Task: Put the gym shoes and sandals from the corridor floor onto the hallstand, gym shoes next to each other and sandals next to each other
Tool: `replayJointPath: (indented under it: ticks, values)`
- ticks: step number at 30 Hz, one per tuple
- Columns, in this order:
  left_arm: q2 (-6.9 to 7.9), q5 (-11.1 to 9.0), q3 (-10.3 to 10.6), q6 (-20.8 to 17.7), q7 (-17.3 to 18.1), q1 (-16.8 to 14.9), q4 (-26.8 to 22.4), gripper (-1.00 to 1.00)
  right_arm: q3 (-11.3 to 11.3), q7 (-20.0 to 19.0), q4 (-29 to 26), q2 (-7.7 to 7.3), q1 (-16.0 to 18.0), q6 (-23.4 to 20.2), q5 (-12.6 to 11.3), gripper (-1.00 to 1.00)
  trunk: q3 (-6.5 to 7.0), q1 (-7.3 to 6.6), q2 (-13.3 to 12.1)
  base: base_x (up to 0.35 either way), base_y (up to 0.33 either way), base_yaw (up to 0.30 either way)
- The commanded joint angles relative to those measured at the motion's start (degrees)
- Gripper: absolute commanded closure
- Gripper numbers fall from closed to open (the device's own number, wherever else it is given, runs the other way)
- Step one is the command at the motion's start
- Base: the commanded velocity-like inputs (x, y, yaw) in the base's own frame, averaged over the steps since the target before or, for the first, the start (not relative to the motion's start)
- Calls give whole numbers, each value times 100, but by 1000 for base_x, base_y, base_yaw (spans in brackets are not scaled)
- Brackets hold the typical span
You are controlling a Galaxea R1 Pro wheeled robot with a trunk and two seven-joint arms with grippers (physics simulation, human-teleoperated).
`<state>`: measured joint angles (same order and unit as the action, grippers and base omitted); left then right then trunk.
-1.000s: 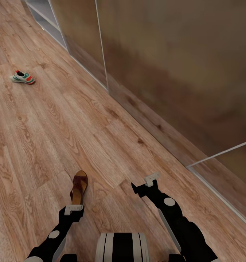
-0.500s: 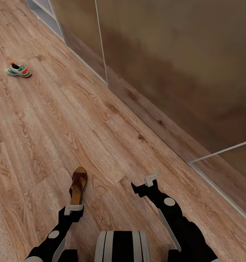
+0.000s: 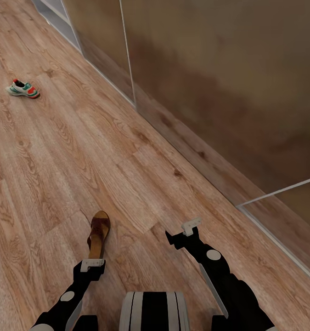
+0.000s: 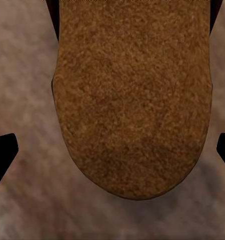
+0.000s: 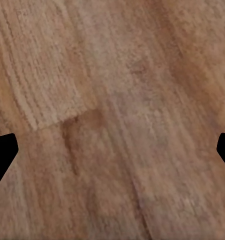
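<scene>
Sandal (image 3: 99, 234) lies on the wood floor (image 3: 58, 161), its heel just under the wide-open left gripper (image 3: 93, 264); right gripper (image 3: 190, 226), also open, hangs beside it; sneaker (image 3: 22, 88) far beyond.

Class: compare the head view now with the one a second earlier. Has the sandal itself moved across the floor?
No. The sandal and gym shoe shifted together with the floor planks; the camera moved, and the sandal kept its place on its plank.

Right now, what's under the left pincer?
Under the left pincer lies the heel end of a dark brown leather sandal with tan insole, flat on the wood-plank floor. The floor beneath the sandal is covered.
</scene>
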<state>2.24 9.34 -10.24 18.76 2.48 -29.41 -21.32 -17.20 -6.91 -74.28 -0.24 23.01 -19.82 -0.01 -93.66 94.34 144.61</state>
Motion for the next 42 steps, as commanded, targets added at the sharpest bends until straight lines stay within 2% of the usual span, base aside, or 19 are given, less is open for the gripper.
replayJointPath:
  ticks: [1,42]
  values:
    - [-4,53,-48,22,26,-3,2,-100,-3,-12,-8,-3,2,-31,1,-100,-3,-1,1,0,0,0]
    - [-48,59,-68,22,34,-3,-30,-100,-3,-12,-25,-3,2,-31,1,-100,-3,-1,1,22,0,0]
